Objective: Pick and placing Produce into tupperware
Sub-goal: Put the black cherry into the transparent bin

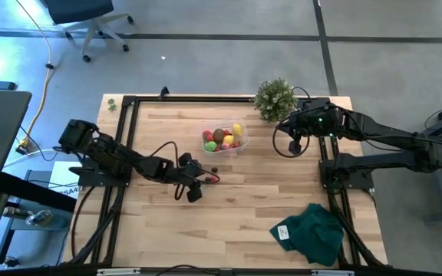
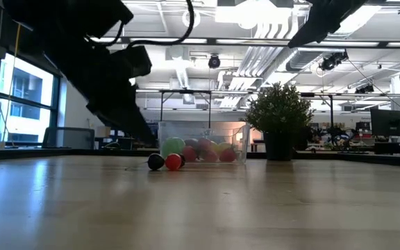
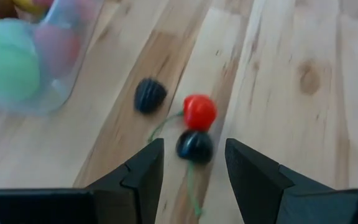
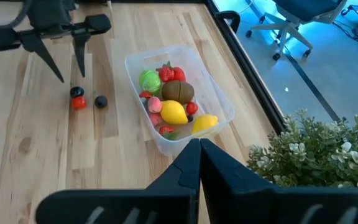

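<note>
Produce (image 4: 174, 102) mostly fills the tupperware (image 4: 219, 102). Three berries (image 3: 194, 127) remain on the surface; the left gripper (image 3: 194, 165) hovers half-open, empty. Right gripper (image 4: 199, 158) closed, waiting far right.

An open-plan office or lab: a wheeled office chair (image 1: 90, 19) on grey floor, exposed ceiling ducts (image 2: 269, 48) and strip lights, large windows (image 2: 16, 97), desks with monitors (image 2: 389, 125) beyond the wooden table (image 1: 236, 222).
</note>
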Robot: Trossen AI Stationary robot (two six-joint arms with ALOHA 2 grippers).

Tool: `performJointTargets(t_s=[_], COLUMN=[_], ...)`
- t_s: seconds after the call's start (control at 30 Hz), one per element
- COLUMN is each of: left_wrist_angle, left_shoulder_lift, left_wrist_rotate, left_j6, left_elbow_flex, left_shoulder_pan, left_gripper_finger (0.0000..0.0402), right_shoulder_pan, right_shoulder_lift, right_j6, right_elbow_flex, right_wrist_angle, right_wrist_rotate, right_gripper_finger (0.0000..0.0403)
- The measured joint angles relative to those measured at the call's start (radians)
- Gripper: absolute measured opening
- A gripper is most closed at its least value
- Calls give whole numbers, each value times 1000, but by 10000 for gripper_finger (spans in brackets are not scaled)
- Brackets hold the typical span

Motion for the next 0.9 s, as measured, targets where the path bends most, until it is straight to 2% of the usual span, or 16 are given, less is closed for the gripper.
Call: performJointTargets(t_s=[0.33, 0.9], left_wrist_angle=[137, 189], left_shoulder_lift=[112, 180], left_wrist_rotate=[19, 29], left_j6=[2, 9], left_elbow_flex=[0, -1], left_shoulder_pan=[0, 0], left_gripper_finger=[161, 161], right_shoulder_pan=[0, 0], right_shoulder_lift=[0, 0], right_j6=[0, 0], right_elbow_flex=[0, 0], right_wrist_angle=[-1, -1], right_wrist_rotate=[0, 0], right_gripper_finger=[0, 0])
